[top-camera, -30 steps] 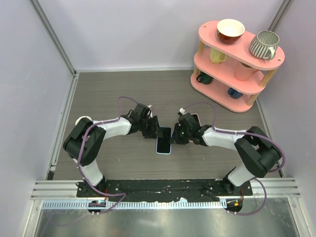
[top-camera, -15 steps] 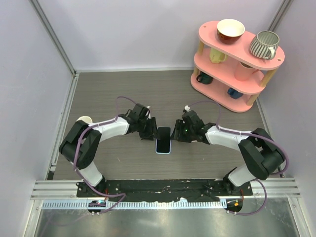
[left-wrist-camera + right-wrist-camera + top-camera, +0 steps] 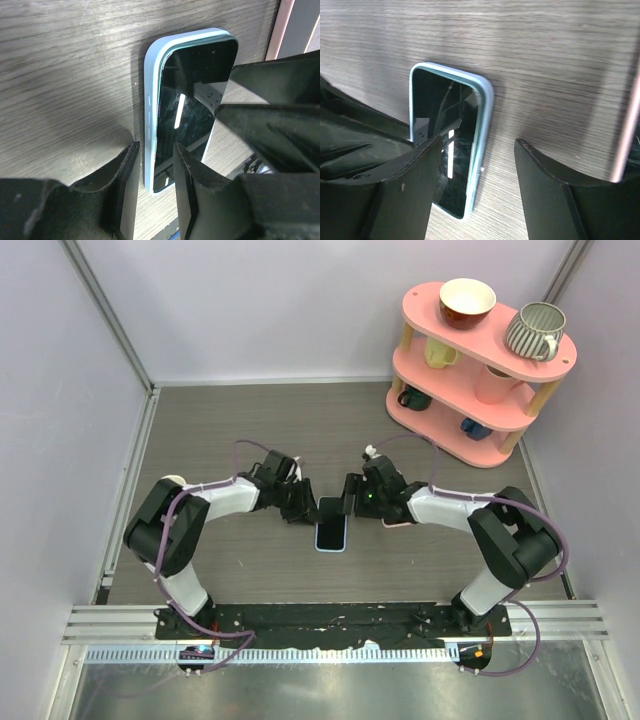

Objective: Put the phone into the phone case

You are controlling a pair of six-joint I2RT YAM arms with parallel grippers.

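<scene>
**Tabletop** (image 3: 250, 430): grey wood-grain surface carrying all items below.

**Pink shelf** (image 3: 455, 450): three tiers with cups and a bowl. It stands well beyond the right end effector and plays no part in the task.

**Right end effector** (image 3: 477, 145): released, its fingers spread wide and holding nothing. One finger hangs over the far part of the phone screen. The other is over bare tabletop on the outer side, so the long edge of the case lies in the gap between them.

**Left end effector** (image 3: 156, 150): fingers set fairly close, straddling the opposite long wall of the case at its far end. I cannot tell whether they pinch that wall or only bracket it.

**Phone case** (image 3: 151, 95): light blue, flat on the tabletop directly between the two end effectors, touching or nearly touching both.

**Phone** (image 3: 195, 85): black screen up, lying inside the case. The blue rim shows around the whole near end and down both sides.

**Task status (judged)**: insertion looks essentially done. The far corners are hidden under the fingers, so full seating there is unconfirmed. What may be left is a final press at that end and letting go.
</scene>
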